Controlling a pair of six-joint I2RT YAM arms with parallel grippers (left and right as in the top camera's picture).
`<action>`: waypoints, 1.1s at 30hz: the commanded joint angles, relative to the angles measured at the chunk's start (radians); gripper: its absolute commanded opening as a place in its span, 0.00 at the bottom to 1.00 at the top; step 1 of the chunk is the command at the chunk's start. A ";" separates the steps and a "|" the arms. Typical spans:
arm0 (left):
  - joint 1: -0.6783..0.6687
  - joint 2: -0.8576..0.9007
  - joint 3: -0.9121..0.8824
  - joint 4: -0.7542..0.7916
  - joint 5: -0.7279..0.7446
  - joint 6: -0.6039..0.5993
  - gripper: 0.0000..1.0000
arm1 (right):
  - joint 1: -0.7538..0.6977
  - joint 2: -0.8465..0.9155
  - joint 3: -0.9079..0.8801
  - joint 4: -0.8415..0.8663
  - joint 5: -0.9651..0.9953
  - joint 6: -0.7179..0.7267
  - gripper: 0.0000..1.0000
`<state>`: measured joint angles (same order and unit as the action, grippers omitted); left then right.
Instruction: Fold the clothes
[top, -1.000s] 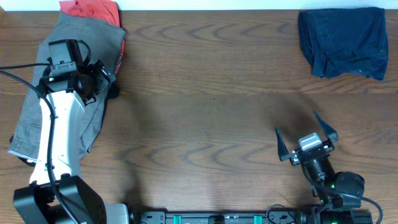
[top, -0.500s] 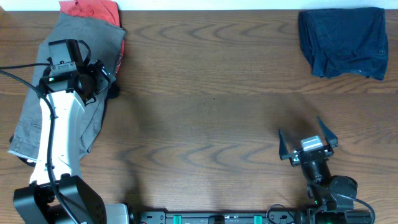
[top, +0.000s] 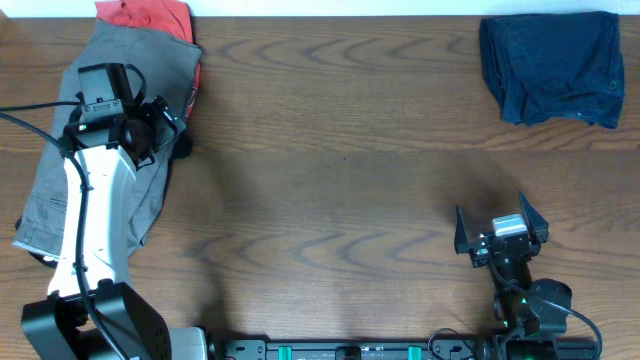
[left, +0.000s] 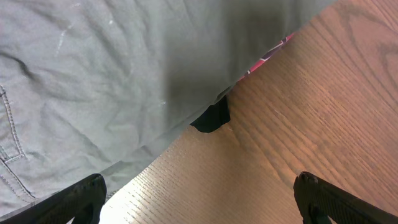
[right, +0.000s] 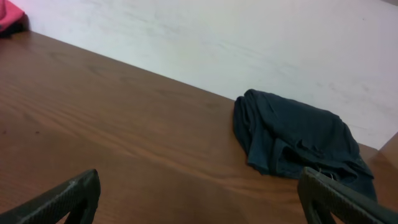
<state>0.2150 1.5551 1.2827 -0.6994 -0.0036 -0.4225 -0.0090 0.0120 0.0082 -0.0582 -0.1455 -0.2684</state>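
Grey-khaki shorts (top: 120, 60) lie spread at the far left, also in the left wrist view (left: 93, 81). A red-orange garment (top: 145, 15) pokes out above them. Folded dark blue shorts (top: 550, 65) sit at the back right, also in the right wrist view (right: 292, 137). My left gripper (top: 165, 125) is open and empty at the grey shorts' right edge, its fingers (left: 199, 199) straddling the cloth edge and bare wood. My right gripper (top: 502, 225) is open and empty near the front right, well short of the blue shorts.
A small dark piece of cloth (left: 211, 117) sticks out from under the grey shorts, with a red strip (left: 267, 53) beside it. The wooden table (top: 330, 180) stretches between the two piles. A white wall (right: 249, 37) runs behind the table's far edge.
My right gripper has drawn back toward the front edge and slightly right, staying open. The left arm and the clothes have not moved.
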 joint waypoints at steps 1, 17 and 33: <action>0.002 0.006 -0.010 -0.002 -0.005 -0.006 0.98 | 0.023 -0.007 -0.003 -0.003 0.014 0.018 0.99; 0.002 0.006 -0.010 -0.002 -0.005 -0.006 0.98 | 0.023 -0.007 -0.003 -0.004 0.014 0.018 0.99; -0.001 -0.116 -0.022 -0.002 -0.008 0.021 0.98 | 0.023 -0.007 -0.003 -0.004 0.014 0.018 0.99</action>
<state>0.2150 1.5097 1.2785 -0.6991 -0.0036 -0.4183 -0.0090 0.0116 0.0082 -0.0589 -0.1406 -0.2680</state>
